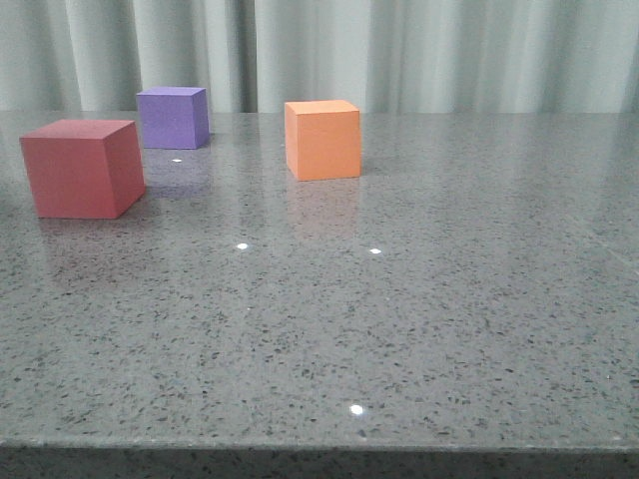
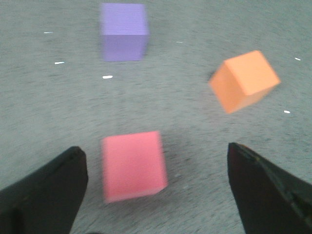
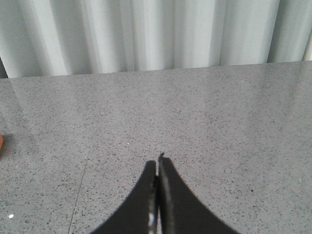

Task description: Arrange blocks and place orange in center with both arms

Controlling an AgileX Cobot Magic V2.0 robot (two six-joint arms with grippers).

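Pale pleated curtains point(image 1: 449, 50) back a grey speckled stone table point(image 1: 399, 329). Three cubes sit on its far left part, all flat on a face, none touching. Being cubes, none has a long axis.

Red-pink block point(image 1: 82, 167): nearest and leftmost in the front view, one vertical edge turned toward the camera's right.
Purple block point(image 1: 173, 117): behind it, near the table's back edge.
Orange block point(image 1: 322, 139): right of the purple one, near the table's middle line, turned slightly so two side faces show.

Left gripper point(image 2: 156, 187): seen only in its wrist view, which is motion-blurred. Fingers point(image 2: 44, 195) spread wide and holding nothing; the red-pink block lies between them on the table, clear of both. Purple and orange blocks lie beyond.

Right gripper point(image 3: 157, 170): fingertips pressed together, nothing between them, over bare table facing the curtains. A sliver of orange shows at that view's edge; too small to identify.
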